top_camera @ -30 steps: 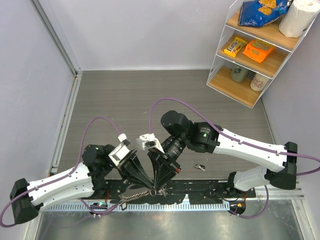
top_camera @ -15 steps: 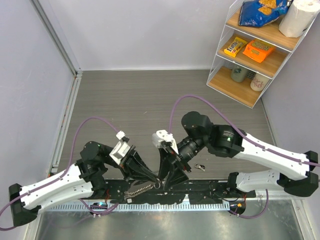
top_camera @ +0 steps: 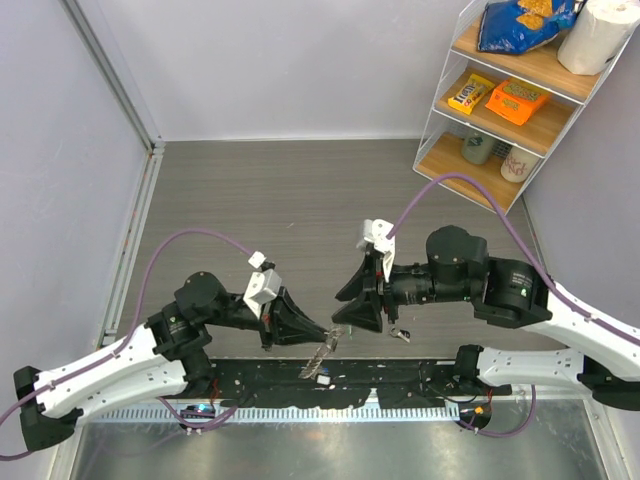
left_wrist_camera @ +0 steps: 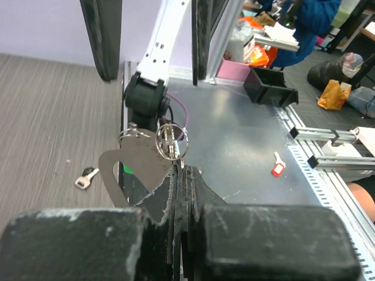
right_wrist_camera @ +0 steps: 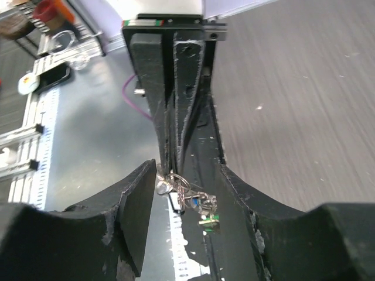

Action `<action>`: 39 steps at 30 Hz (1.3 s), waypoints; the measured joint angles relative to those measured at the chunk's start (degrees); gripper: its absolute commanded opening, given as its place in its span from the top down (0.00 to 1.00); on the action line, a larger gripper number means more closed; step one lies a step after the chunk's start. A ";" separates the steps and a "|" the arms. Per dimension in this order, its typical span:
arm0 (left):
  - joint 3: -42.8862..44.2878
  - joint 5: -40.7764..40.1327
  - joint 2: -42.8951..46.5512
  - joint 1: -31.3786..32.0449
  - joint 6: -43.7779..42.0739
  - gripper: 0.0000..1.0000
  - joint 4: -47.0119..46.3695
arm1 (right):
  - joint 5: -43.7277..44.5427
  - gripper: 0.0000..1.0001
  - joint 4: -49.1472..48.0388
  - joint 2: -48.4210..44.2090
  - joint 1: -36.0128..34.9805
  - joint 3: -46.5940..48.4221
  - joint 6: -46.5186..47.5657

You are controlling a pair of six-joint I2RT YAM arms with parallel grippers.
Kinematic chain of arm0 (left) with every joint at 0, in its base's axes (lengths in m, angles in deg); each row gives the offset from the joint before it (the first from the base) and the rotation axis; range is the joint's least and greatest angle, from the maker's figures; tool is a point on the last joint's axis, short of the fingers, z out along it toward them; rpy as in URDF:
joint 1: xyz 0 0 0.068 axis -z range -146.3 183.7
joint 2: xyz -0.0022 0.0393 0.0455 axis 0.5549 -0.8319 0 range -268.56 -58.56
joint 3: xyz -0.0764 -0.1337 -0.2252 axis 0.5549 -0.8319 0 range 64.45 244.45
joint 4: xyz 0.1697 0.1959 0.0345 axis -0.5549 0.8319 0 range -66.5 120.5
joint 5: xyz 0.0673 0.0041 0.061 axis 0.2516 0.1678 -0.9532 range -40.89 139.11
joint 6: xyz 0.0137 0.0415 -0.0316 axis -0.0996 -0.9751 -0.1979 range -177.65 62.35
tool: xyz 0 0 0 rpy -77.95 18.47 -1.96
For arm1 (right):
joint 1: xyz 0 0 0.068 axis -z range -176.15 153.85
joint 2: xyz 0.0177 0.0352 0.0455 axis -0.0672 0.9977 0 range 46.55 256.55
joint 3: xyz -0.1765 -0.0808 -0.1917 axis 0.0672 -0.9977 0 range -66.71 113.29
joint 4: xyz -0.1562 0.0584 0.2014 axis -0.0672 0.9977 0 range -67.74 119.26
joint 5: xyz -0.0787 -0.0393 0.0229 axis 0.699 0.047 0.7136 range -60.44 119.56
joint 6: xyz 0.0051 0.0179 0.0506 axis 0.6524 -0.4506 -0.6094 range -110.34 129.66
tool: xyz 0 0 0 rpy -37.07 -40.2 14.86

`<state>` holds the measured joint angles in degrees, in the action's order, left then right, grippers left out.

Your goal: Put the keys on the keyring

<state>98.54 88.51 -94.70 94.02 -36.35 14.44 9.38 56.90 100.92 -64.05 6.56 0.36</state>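
L: my left gripper (left_wrist_camera: 179, 171) is pressed together, clamped on the keyring (left_wrist_camera: 170, 142); its chain dangles | R: my right gripper (right_wrist_camera: 187, 171) is spread, empty, facing the ring | dark-headed key (left_wrist_camera: 85, 177) lies on the table, apart

Top view: even, diffuse light, soft shadows on table (top_camera: 260, 190), sharp throughout. Left wrist: left gripper (left_wrist_camera: 179, 175) blurred near lens; mild glare on metal plate (left_wrist_camera: 246, 146). Right wrist: right gripper (right_wrist_camera: 186, 175) soft; keyring (right_wrist_camera: 187, 196) possibly slightly blurred.
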 measured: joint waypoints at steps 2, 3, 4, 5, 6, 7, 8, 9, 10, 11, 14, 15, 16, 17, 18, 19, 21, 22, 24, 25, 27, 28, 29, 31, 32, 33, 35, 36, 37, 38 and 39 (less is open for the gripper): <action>0.39 -1.03 -0.50 0.00 -0.68 1.00 2.05 | 3.74 0.50 0.61 -0.63 0.00 0.00 -0.33; 0.52 -1.40 -0.57 0.00 -0.83 1.00 2.80 | 5.14 0.49 0.90 -0.72 0.04 0.02 -0.37; 0.61 -1.86 -0.55 0.00 -0.90 1.00 3.50 | 6.12 0.50 1.11 -0.72 0.04 0.00 -0.39; 0.63 -2.16 -0.52 0.00 -0.98 1.00 3.91 | 6.95 0.49 1.29 -0.59 0.04 0.00 -0.37; 0.66 -2.54 -0.52 0.00 -1.05 1.00 4.28 | 7.52 0.50 1.42 -0.46 0.04 0.00 -0.37; 0.74 -2.93 -0.50 0.00 -1.07 1.00 4.90 | 7.87 0.50 1.55 -0.33 0.04 0.00 -0.33; 0.81 -3.37 -0.48 0.00 -1.11 1.00 5.40 | 8.00 0.50 1.73 -0.17 0.04 0.00 -0.26; 0.96 -3.65 -0.48 0.00 -1.22 1.00 5.90 | 8.00 0.50 1.86 0.00 0.04 0.00 -0.09; 1.22 -4.04 -0.50 0.00 -1.29 1.00 6.58 | 7.91 0.51 1.99 0.17 0.04 0.00 0.07; 1.53 -4.39 -0.48 0.00 -1.44 1.00 7.17 | 7.65 0.51 2.12 0.31 0.04 0.00 0.37; 2.21 -5.44 -0.46 0.00 -2.10 1.00 8.35 | 6.01 0.51 2.86 0.48 0.04 0.00 1.53; 2.45 -5.79 -0.46 0.00 -2.25 1.00 8.83 | 5.07 0.52 3.15 0.48 0.04 0.00 2.05; 2.67 -6.23 -0.46 0.00 -2.29 1.00 9.22 | 4.22 0.52 3.39 0.48 0.02 0.00 2.51; 2.99 -6.78 -0.46 0.00 -2.29 1.00 9.90 | 2.78 0.52 3.80 0.50 0.04 0.00 3.21; 3.43 -7.41 -0.48 0.00 -2.29 1.00 10.75 | 1.40 0.52 4.22 0.50 0.02 0.02 3.76; 3.85 -8.09 -0.48 0.00 -2.27 1.00 11.52 | 0.11 0.52 4.55 0.50 0.02 0.02 4.39; 5.20 -10.01 -0.48 0.00 -2.12 1.00 13.49 | -2.51 0.53 5.29 0.50 -0.20 0.13 5.62; 5.77 -10.88 -0.48 0.00 -2.01 1.00 14.16 | -3.37 0.53 5.62 0.50 -0.31 0.20 6.10; 7.04 -13.42 -0.44 0.02 -1.75 1.00 15.50 | -5.14 0.53 6.73 0.50 -0.70 0.33 7.23; 7.63 -15.08 -0.35 0.02 -1.57 1.00 16.15 | -5.90 0.53 7.28 0.52 -0.92 0.35 7.87; 8.15 -17.57 -0.07 0.02 -1.14 1.00 17.03 | -7.19 0.54 7.80 0.55 -1.31 0.35 8.79; 8.22 -18.56 0.11 0.02 -0.87 1.00 17.18 | -7.80 0.55 7.80 0.55 -1.49 0.35 9.16; 8.22 -19.85 0.42 0.02 -0.66 1.00 17.42 | -8.31 0.56 7.72 0.55 -1.62 0.35 9.35; 8.22 -21.73 0.96 0.02 -0.35 1.00 17.64 | -8.94 0.57 7.06 0.66 -1.86 0.35 9.66; 8.22 -22.45 1.20 0.02 -0.24 1.00 17.64 | -8.90 0.57 6.60 0.79 -2.03 0.35 9.81; 8.22 -23.10 1.49 0.02 -0.07 1.00 17.64 | -8.79 0.57 6.21 1.01 -2.21 0.35 10.01; 8.22 -24.04 1.86 0.00 0.42 1.00 17.59 | -7.93 0.56 5.44 1.66 -2.54 0.35 10.78; 8.24 -24.46 1.95 0.00 0.76 1.00 17.57 | -7.15 0.56 5.01 2.21 -2.73 0.35 11.13; 8.28 -24.50 1.95 0.02 0.85 1.00 17.59 | -6.29 0.56 4.52 2.75 -2.84 0.35 11.50; 8.41 -24.65 1.92 0.02 1.01 1.00 17.57 | -5.90 0.56 4.28 3.06 -2.93 0.35 11.72; 8.55 -24.70 1.95 0.02 1.09 1.00 17.57 | -5.22 0.56 3.98 3.41 -2.97 0.35 12.04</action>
<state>107.08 63.81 -92.75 94.04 -35.26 32.01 4.15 60.87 104.33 -67.02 6.91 12.40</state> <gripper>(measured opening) 0.035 0.441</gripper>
